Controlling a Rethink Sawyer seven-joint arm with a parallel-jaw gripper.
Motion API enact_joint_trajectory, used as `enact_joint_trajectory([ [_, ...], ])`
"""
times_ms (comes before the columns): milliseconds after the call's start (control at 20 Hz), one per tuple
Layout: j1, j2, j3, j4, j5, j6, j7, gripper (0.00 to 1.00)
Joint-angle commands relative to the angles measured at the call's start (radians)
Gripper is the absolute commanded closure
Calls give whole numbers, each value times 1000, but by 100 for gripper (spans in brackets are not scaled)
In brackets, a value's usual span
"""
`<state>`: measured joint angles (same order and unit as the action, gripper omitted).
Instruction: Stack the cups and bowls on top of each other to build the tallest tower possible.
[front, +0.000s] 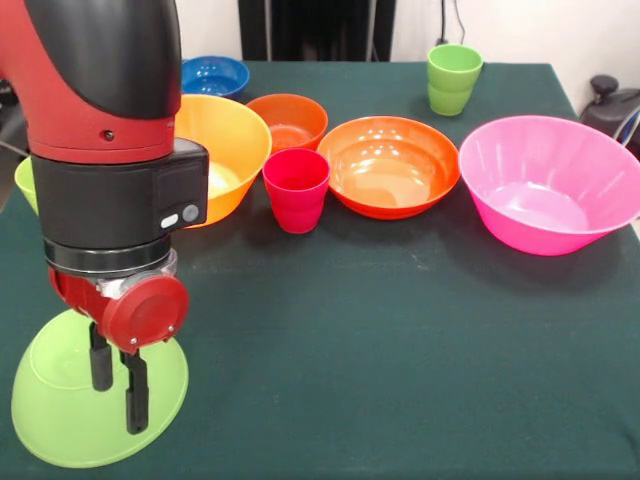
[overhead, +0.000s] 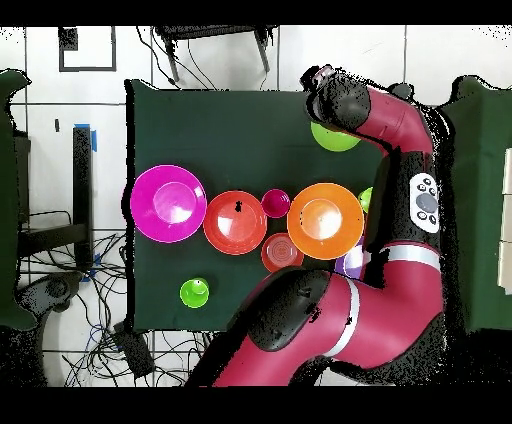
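Over glossy inverted lime green bowl (front: 60, 400): black-fingered hand (front: 118, 385), parted.

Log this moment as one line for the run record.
gripper: open, over lime green bowl, rim-down | pink bowl: upright, apart | orange bowl: upright, apart | tower: not started

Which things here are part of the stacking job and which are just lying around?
Part of the job:
lime green bowl, rim-down under the hand
pink bowl
orange bowl
yellow-orange bowl
small dark orange bowl
blue bowl
red-pink cup
green cup

Just lying about:
cables on the floor beside the table
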<state>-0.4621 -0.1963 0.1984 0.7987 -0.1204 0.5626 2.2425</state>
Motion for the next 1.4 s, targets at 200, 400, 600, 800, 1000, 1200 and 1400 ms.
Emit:
enact_joint_trajectory([
  [200, 27, -21, 31, -4, -79, 93, -189, 0],
  [400, 23, -27, 33, 16, -79, 91, -191, 0],
  [600, 17, -44, 28, 74, -81, 69, -182, 0],
  [800, 8, -73, 17, 156, -85, 57, -169, 0],
  [1000, 10, -116, -13, 240, -96, 43, -136, 0],
  [1200, 13, -121, -28, 272, -105, 25, -108, 0],
  [1400, 16, -84, -26, 249, -109, 13, -98, 0],
])
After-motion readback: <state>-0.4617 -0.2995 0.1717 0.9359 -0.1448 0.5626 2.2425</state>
